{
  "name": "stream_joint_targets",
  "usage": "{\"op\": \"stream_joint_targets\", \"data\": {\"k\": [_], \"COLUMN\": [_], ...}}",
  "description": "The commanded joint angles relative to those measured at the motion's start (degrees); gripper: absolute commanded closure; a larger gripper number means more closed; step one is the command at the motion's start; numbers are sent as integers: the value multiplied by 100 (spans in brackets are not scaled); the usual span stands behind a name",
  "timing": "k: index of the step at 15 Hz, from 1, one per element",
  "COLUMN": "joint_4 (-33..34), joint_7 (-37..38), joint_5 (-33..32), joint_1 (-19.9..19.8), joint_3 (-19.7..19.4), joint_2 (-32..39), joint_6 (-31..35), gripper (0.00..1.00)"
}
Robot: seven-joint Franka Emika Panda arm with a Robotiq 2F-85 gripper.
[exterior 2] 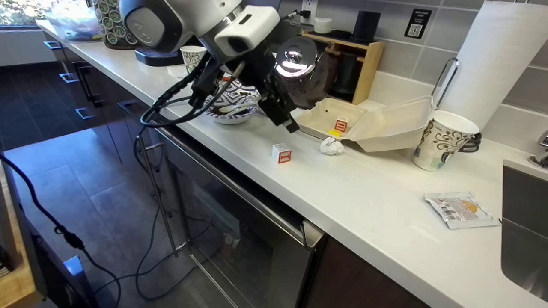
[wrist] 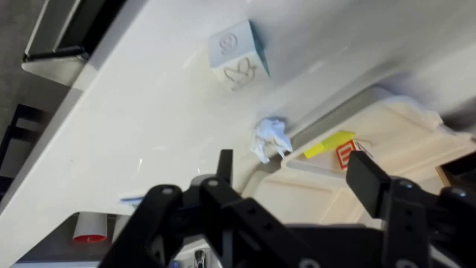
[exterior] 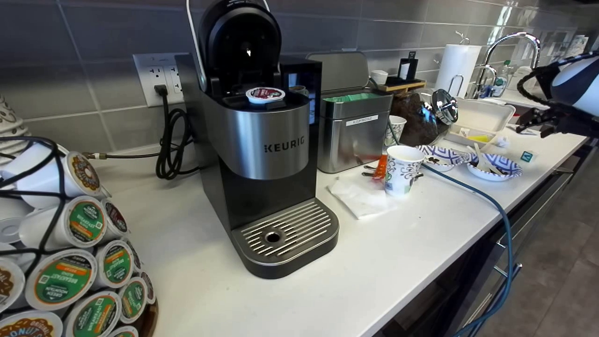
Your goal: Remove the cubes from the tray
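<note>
One cube (exterior 2: pixel 281 153) is seen on the counter (exterior 2: pixel 376 205), another cube (exterior 2: pixel 341 124) in the tray (wrist: pixel 398 145).
The loose cube is set near the counter's front edge; its fellow in the tray is placed farther toward the wall edge, beside a yellow slip (wrist: pixel 329 144). Just outside the tray a white wad (exterior 2: pixel 332 146) is seen. Above the counter, the gripper (wrist: pixel 293 167) is held with its jaws spread.

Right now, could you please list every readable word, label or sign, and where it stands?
"KEURIG": coffee machine
"BREAKFAST BLEND", "GREEN MOUNTAIN": green-labelled pod
"ORIGINAL DONUT": brown pod
Red "I" or "H", teal "N" or "Z": counter cube
Likely "E": tray cube
Too small or blurred: bin label, wall sign, packet print
</note>
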Motion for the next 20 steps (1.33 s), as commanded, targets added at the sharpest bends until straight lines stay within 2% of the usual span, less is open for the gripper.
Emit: {"op": "stream_joint_targets", "data": {"k": [1, 3, 7, 8, 9, 10, 14, 16, 17, 18, 19, 20], "joint_4": [-30, 183, 965, 1119, 1245, 1427, 2089, 2555, 2766, 2999, 3149, 2654], "joint_7": [-180, -390, -1342, -1598, -1585, -1633, -969, -650, -424, -293, -293, -453], "joint_5": [71, -145, 0, 52, 31, 202, 138, 338, 377, 620, 695, 441], "joint_1": [-472, -602, -1417, -1564, -1607, -1746, -1693, -1689, -1636, -1256, -1602, -1539], "joint_3": [764, 975, 1860, 1921, 1828, 1905, 1708, 1830, 1841, 1486, 1964, 1760], "joint_2": [-457, -465, -148, -77, -24, 59, 473, 762, 905, 999, 1151, 788], "joint_6": [164, -15, -1286, -1610, -1854, -2087, -2612, -2877, -2947, -2969, -2892, -2781], "gripper": [0, 0, 0, 0, 0, 0, 0, 0, 0, 0, 0, 0]}}
